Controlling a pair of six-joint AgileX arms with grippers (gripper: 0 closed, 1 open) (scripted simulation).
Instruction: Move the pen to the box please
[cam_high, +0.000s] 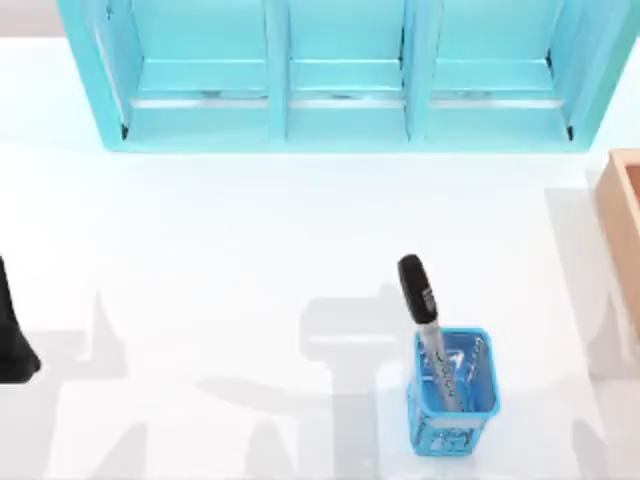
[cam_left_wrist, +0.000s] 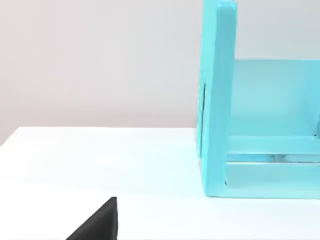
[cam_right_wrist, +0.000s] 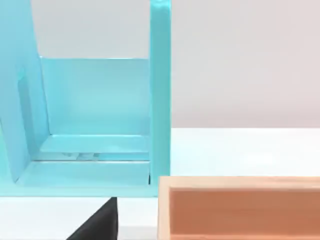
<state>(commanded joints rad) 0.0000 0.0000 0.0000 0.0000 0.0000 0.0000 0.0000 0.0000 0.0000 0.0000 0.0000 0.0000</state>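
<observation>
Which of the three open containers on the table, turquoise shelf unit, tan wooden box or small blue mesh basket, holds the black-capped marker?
The small blue mesh basket: the black-capped grey pen stands tilted inside it, rising above its rim.

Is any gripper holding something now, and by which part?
Nothing is held. The pen stands in the blue basket, untouched; the left arm is parked at the table's left edge.

The pen (cam_high: 424, 315) has a glossy black cap and a silvery, printed barrel; its blue basket (cam_high: 452, 400) looks like plastic mesh. The box (cam_right_wrist: 240, 207) is matt, wood-coloured. The turquoise shelf unit (cam_high: 340, 75) and white surface (cam_high: 250, 250) look smooth.
</observation>
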